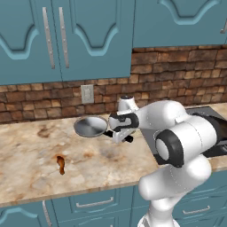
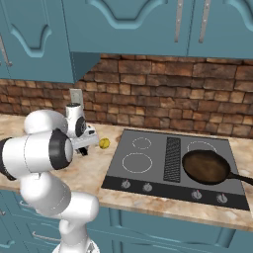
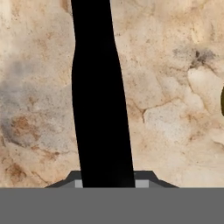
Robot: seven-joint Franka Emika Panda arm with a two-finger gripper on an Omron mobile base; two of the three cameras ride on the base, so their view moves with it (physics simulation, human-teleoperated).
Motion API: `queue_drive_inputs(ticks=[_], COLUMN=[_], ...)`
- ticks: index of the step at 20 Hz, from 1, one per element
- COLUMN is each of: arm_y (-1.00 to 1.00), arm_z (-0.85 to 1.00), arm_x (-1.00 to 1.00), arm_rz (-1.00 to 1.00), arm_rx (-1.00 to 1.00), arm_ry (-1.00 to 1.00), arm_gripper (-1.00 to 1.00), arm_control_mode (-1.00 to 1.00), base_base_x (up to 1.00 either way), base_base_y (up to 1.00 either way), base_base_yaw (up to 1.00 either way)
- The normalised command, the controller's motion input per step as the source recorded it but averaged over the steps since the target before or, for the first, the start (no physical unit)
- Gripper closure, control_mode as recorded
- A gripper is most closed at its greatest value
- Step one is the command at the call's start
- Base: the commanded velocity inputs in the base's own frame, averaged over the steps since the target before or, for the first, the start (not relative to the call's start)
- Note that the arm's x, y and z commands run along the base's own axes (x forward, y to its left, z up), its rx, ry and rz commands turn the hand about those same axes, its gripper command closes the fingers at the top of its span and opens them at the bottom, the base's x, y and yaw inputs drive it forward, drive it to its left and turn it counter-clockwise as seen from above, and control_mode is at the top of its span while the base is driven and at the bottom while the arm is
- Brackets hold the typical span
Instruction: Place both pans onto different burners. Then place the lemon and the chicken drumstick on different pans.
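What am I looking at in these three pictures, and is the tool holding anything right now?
A white robot arm stands at a marbled kitchen counter. Two pictures come from cameras on its base, looking over it from the left and from the right. The third comes from a camera on the hand, looking down along the tool.

A shiny silver-grey round frying pan is held above the counter, and on the counter sit a small orange-brown chicken drumstick and a small round yellow lemon. On the flat dark grey cooktop, a dark brown frying pan already covers one burner.

In the hand view, the silver pan's straight black handle runs up from between the fingertips. The tool appears closed on it, and the pan is not yet on a burner.
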Motion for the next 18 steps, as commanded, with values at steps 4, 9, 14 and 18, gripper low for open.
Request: queue_drive_inputs(ticks=[4,9,14,18], arm_y=[-0.18,-0.42,-0.65,-0.68], arm_z=[0.44,0.34,0.35,0.35], arm_x=[-0.02,-0.14,-0.15,-0.26], arm_rz=[0.00,0.00,0.00,0.00], arm_rx=[0.04,0.06,0.08,0.07], arm_ry=[0.00,0.00,0.00,0.00], arm_gripper=[1.00,1.00,1.00,1.00], arm_control_mode=[-1.00,-1.00,-1.00,-1.00], base_base_x=[0.00,0.00,0.00,0.00], base_base_y=[0.00,0.00,0.00,0.00], base_base_yaw=[0.00,0.00,0.00,0.00])
